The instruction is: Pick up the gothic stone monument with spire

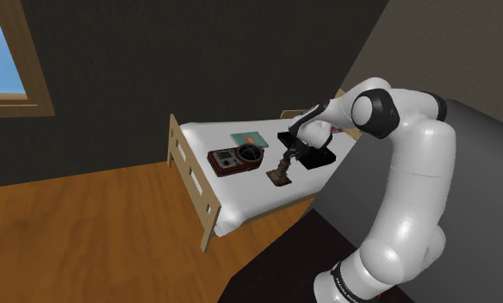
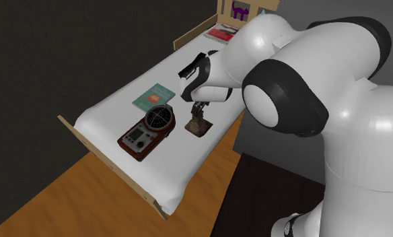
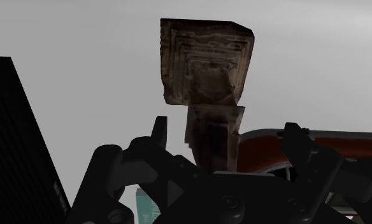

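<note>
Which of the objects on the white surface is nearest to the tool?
The brown stone monument with spire: the tool straddles it, fingers open. The red-brown meter and flat black box lie to its sides.

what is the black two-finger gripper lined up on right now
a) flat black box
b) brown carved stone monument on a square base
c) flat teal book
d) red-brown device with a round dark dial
b: in the wrist view the brown carved stone monument stands between the open fingers of the black gripper, with a gap on each side.
</note>
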